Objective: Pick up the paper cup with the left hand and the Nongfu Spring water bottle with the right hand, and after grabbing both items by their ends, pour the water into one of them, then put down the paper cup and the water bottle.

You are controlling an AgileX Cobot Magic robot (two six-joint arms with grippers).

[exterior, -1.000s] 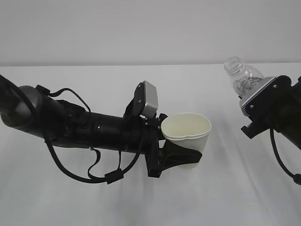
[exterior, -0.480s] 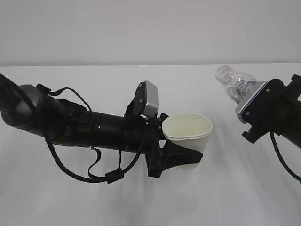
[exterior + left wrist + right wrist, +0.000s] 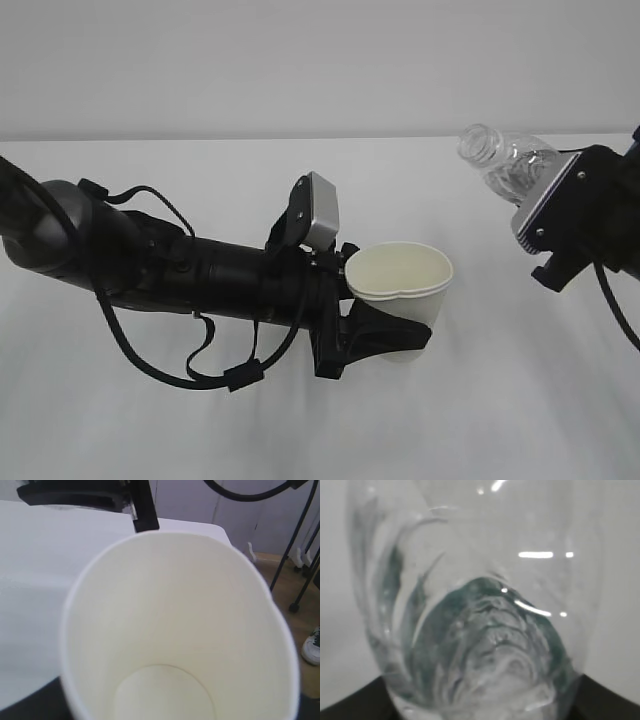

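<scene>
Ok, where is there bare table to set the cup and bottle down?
Bare table lies between the paper cup and the right hand holding the water bottle; also along the near edge below the left hand, and behind it. The left side is crowded by that arm and its cables.

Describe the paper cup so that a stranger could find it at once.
On the white table, follow the long black left arm to the left gripper. It clasps the paper cup, white, open-topped, cream inside and empty. The clear bottle, tilted, is held further right.
</scene>
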